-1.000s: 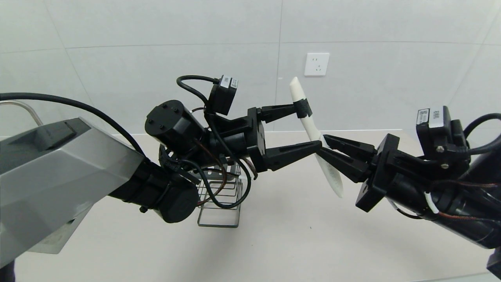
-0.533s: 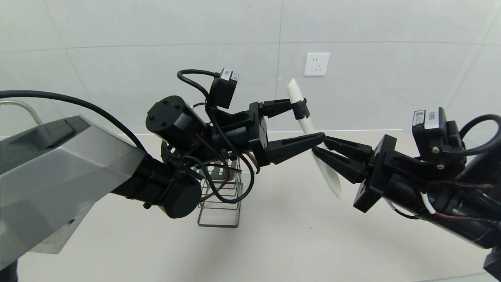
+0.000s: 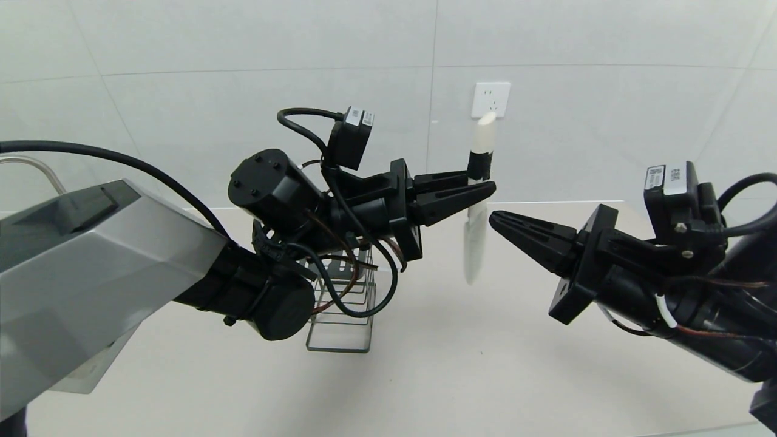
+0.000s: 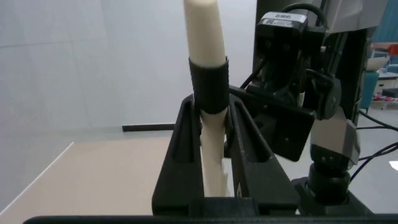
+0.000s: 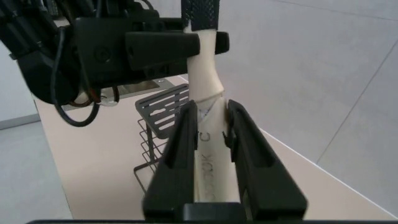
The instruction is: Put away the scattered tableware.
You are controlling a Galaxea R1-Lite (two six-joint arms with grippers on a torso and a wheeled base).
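We see the left gripper (image 3: 482, 183) clamped narrowly on a white knife (image 3: 475, 240). Its fingers pinch the knife at and just below the black band (image 4: 209, 84) that rings the handle. The left wrist view shows the same thing from behind, with the two fingers pressed against either side of the knife (image 4: 204, 37). The knife stands nearly upright, handle end up and pale blade pointing down. It is held in the air, higher than the wire rack (image 3: 340, 331) and off to the rack's right.

Farther right of the rack is the right gripper (image 3: 493, 217), its tip aimed at the blade and just beside it, not touching as far as we can tell. In its own wrist view, its fingers (image 5: 186, 134) stand a narrow gap apart and hold nothing. The knife (image 5: 205, 81) shows through that gap, with the left gripper (image 5: 186, 45) across the top and the rack (image 5: 165, 118) beyond.

The rack stands on a pale counter (image 3: 425, 376), partly behind the left arm. A wall outlet (image 3: 491, 99) sits above and behind it, just by the knife's handle end.
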